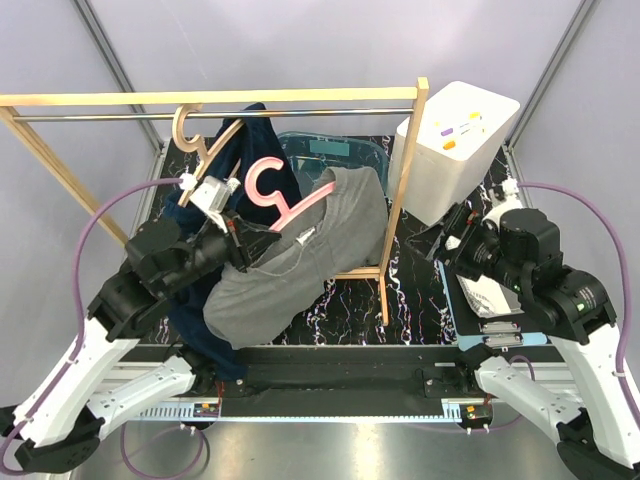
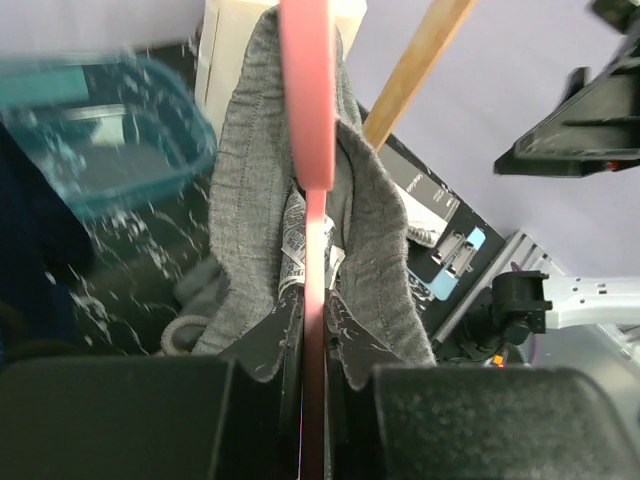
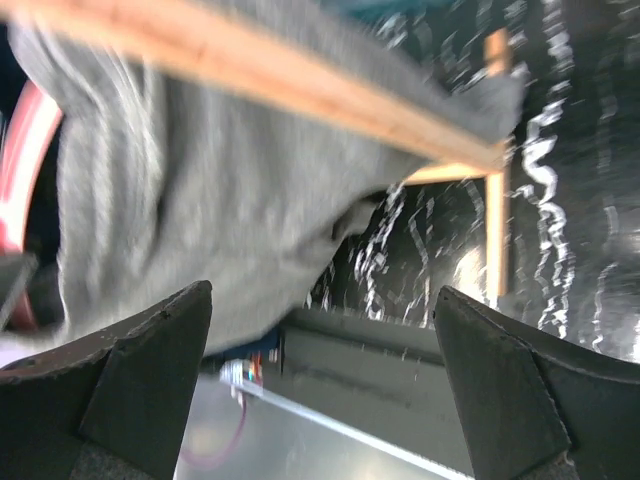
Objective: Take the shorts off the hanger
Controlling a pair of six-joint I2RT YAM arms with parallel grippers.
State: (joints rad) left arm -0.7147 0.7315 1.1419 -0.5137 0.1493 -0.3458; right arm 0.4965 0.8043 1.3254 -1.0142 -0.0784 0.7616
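The grey shorts (image 1: 300, 250) are hanging on the pink hanger (image 1: 285, 205), draping down on both sides of the left gripper's (image 1: 240, 240) jaws. Those jaws are squeezing the pink hanger tight. The navy shorts (image 1: 250, 150) are hanging behind those jaws on a wooden hanger (image 1: 195, 140). The right gripper (image 3: 320, 300) is holding its jaws wide apart and empty, with the grey shorts in front of them. I think both shorts are waiting to come off.
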